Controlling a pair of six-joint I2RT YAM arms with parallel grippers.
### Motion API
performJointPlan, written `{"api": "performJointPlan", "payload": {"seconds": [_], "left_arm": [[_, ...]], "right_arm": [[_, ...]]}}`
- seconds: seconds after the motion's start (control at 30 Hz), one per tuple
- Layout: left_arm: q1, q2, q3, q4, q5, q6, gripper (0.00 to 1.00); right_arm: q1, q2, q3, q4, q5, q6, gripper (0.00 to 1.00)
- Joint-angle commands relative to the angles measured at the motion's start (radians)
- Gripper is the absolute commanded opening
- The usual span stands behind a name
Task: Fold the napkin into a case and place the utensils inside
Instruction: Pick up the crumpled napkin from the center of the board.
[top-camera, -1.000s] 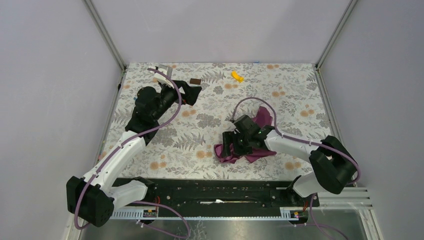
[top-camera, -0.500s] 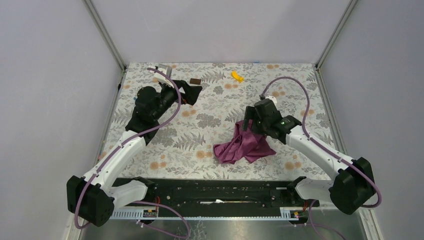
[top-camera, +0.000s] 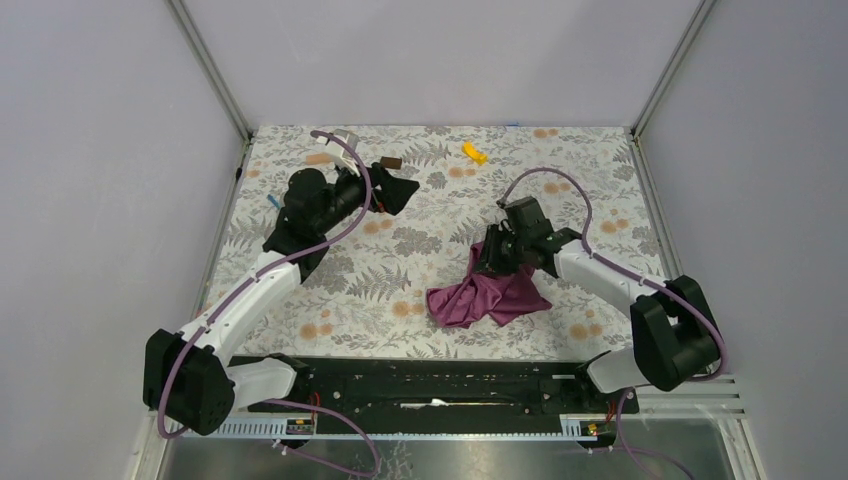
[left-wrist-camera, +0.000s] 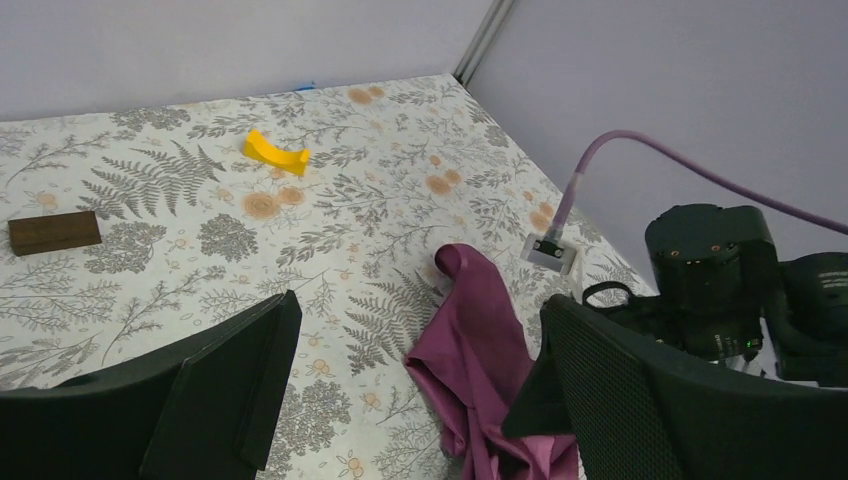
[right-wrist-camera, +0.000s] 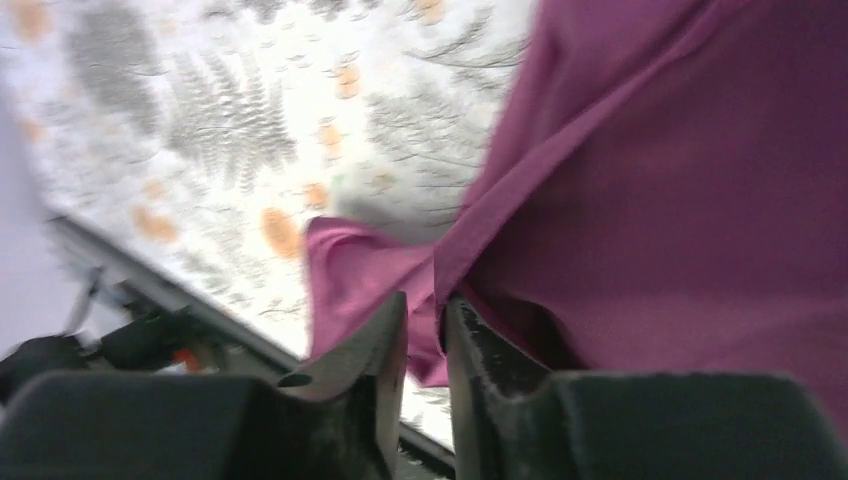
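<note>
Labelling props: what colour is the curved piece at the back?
The curved piece is yellow; best in left wrist view.

Napkins: one plum-purple cloth napkin (top-camera: 488, 292), a single soft crumpled piece.
Yellow pieces: one small yellow curved plastic piece (top-camera: 474, 152).
Brown blocks: one small dark brown rectangular block (top-camera: 391, 162).
Arms: two white-and-black jointed robot arms, the left arm (top-camera: 245, 295) and the right arm (top-camera: 600, 280).
Tools: two black two-finger tools, the left tool (left-wrist-camera: 418, 330) and the right tool (right-wrist-camera: 425, 310); two fingers counted on each, four in all.
Cables: two purple cables, the left cable (top-camera: 366, 175) and the right cable (left-wrist-camera: 640, 140), a single one per arm.
Counters: one counter (top-camera: 400, 270) under one grey-and-orange floral covering.
</note>
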Motion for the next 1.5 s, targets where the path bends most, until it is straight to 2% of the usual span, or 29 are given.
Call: {"api": "performJointPlan", "payload": {"seconds": [0.0,0.07,0.1,0.27,0.43,0.57,0.63,0.73,0.8,0.87,0.93,1.0,1.07,1.13,1.23,1.27,1.37,1.47], "left_arm": [[-0.007,0.000,0.031,0.071,0.037,-0.022,0.99],[-0.008,0.002,0.031,0.068,0.036,-0.025,0.99],[-0.010,0.003,0.031,0.066,0.035,-0.024,0.99],[-0.010,0.003,0.034,0.058,0.031,-0.017,0.99],[-0.010,-0.037,0.033,0.049,0.013,0.011,0.99],[-0.010,-0.062,0.031,0.041,-0.013,0.033,0.99],[-0.010,-0.064,0.034,0.035,-0.018,0.035,0.99],[-0.009,-0.063,0.036,0.034,-0.017,0.035,0.99],[-0.008,-0.065,0.036,0.031,-0.025,0.038,0.99],[-0.008,-0.067,0.037,0.024,-0.034,0.047,0.99],[-0.008,-0.066,0.039,0.017,-0.045,0.049,0.99],[-0.008,-0.066,0.040,0.012,-0.051,0.049,0.99],[-0.008,-0.058,0.044,-0.002,-0.065,0.043,0.99],[-0.014,-0.040,0.061,-0.046,-0.087,0.038,0.99],[-0.066,0.000,0.121,-0.189,-0.189,0.048,0.99],[-0.079,0.017,0.140,-0.246,-0.179,0.028,0.99],[-0.081,0.040,0.110,-0.363,-0.096,-0.076,0.99],[-0.084,-0.011,-0.023,-0.391,-0.046,-0.168,0.99]], "right_arm": [[0.024,-0.035,-0.077,0.315,-0.351,0.241,0.19],[0.027,-0.083,-0.114,0.447,-0.357,0.410,0.03],[0.027,-0.111,-0.125,0.486,-0.329,0.474,0.00],[0.009,-0.212,-0.048,0.508,-0.211,0.605,0.00],[0.009,-0.330,0.115,0.369,-0.001,0.627,0.00],[0.014,-0.403,0.109,0.312,0.126,0.692,0.00],[0.050,-0.383,0.071,0.304,0.135,0.725,0.00],[0.186,-0.288,0.003,0.359,0.162,0.727,0.00],[0.243,-0.184,-0.021,0.444,0.098,0.700,0.01],[0.246,-0.078,-0.020,0.534,-0.045,0.627,0.18],[0.246,0.016,0.054,0.442,-0.094,0.493,0.45],[0.231,0.090,0.150,0.333,-0.173,0.340,0.56],[0.215,0.119,0.216,0.223,-0.224,0.224,0.60],[0.189,0.091,0.219,0.147,-0.195,0.132,0.65],[0.157,0.014,0.191,0.075,-0.074,-0.012,0.94],[0.136,0.005,0.195,0.041,-0.050,-0.067,0.99],[0.057,0.047,0.248,-0.110,0.024,-0.201,1.00],[-0.016,0.124,0.319,-0.188,0.075,-0.341,0.98]]}}
